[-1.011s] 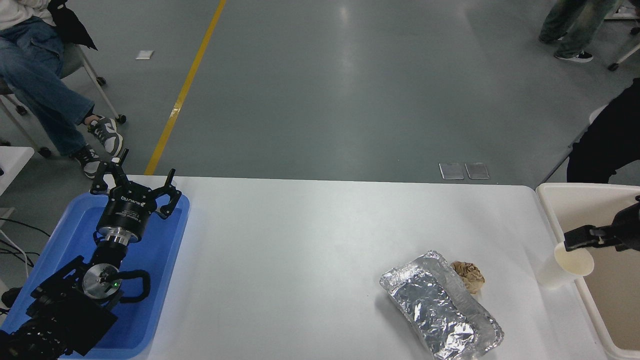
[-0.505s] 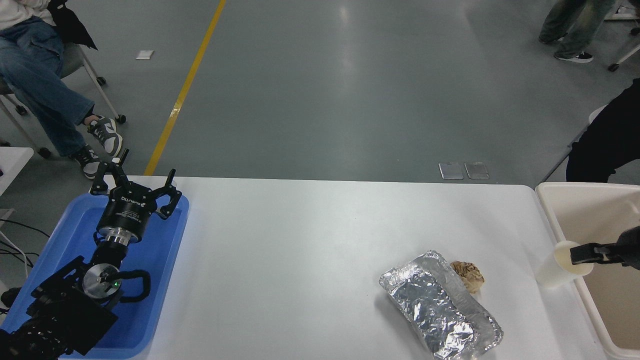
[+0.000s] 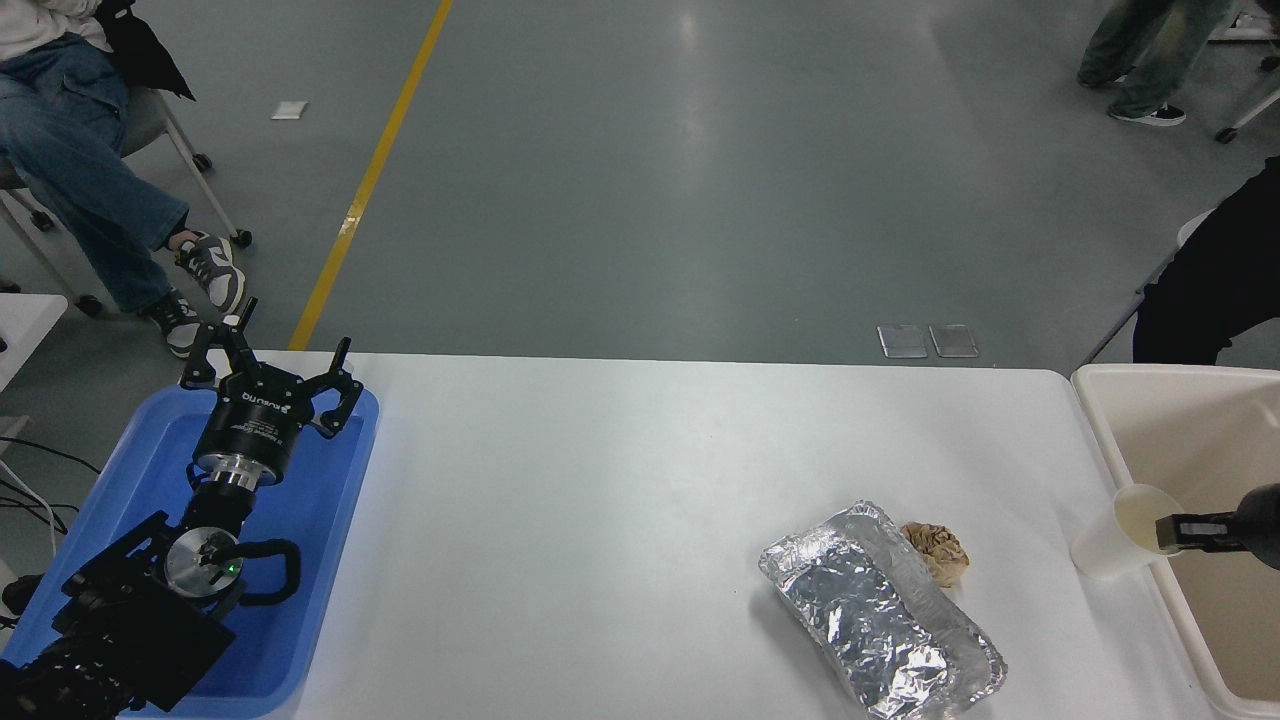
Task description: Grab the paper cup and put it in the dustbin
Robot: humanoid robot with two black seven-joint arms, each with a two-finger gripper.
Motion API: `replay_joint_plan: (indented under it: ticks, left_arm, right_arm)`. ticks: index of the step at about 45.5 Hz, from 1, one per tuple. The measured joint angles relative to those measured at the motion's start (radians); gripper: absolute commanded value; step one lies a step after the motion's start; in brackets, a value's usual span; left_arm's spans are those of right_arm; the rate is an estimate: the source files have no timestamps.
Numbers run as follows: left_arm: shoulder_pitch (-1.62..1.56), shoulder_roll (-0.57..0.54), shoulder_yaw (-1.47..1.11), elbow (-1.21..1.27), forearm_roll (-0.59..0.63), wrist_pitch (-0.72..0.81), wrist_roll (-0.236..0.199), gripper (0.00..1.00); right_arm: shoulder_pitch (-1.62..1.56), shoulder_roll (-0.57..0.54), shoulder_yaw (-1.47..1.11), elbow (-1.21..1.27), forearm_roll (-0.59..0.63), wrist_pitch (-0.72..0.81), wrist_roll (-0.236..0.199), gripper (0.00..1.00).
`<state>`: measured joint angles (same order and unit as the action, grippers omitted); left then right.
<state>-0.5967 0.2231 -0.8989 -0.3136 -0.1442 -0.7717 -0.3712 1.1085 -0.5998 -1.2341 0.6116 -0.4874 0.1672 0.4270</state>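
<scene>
The white paper cup sits at the table's right edge, upright and against the beige dustbin's left rim. My right gripper comes in from the right edge over the bin. Only one black finger shows, its tip at the cup's rim. I cannot tell whether it grips the cup. My left gripper is open and empty, parked over the blue tray at the lower left.
A crumpled foil packet and a brown paper ball lie on the white table left of the cup. People sit and stand on the floor beyond the table. A dark-clothed person is at the far right.
My right gripper has drawn back to the right and lower, from above the cup to its rim's right side. The cup has barely moved. The left arm is still.
</scene>
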Motion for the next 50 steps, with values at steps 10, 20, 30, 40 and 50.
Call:
replay_joint_plan:
  ticks: [10,20,30,40,50]
  left_arm:
    - [0.000,0.000,0.000,0.000,0.000,0.000,0.000,1.00]
    - [0.000,-0.001,0.000,0.000,0.000,0.000,0.000,1.00]
    - [0.000,-0.001,0.000,-0.001,0.000,-0.001,0.000,1.00]
    - [0.000,-0.001,0.000,-0.001,0.000,-0.001,0.000,1.00]
    - [0.000,-0.001,0.000,0.000,0.000,-0.001,0.000,1.00]
  right_arm:
    - [0.004,0.001,0.001,0.004,0.007,-0.004,0.004,0.00]
    - [0.041,-0.004,-0.003,0.029,0.008,-0.003,0.029,0.00]
    - [0.186,-0.052,-0.023,0.121,-0.008,0.019,0.058,0.00]
    - [0.428,-0.113,-0.102,0.231,-0.028,0.091,0.092,0.00]
    - [0.703,-0.161,-0.178,0.288,-0.046,0.231,0.111,0.00]
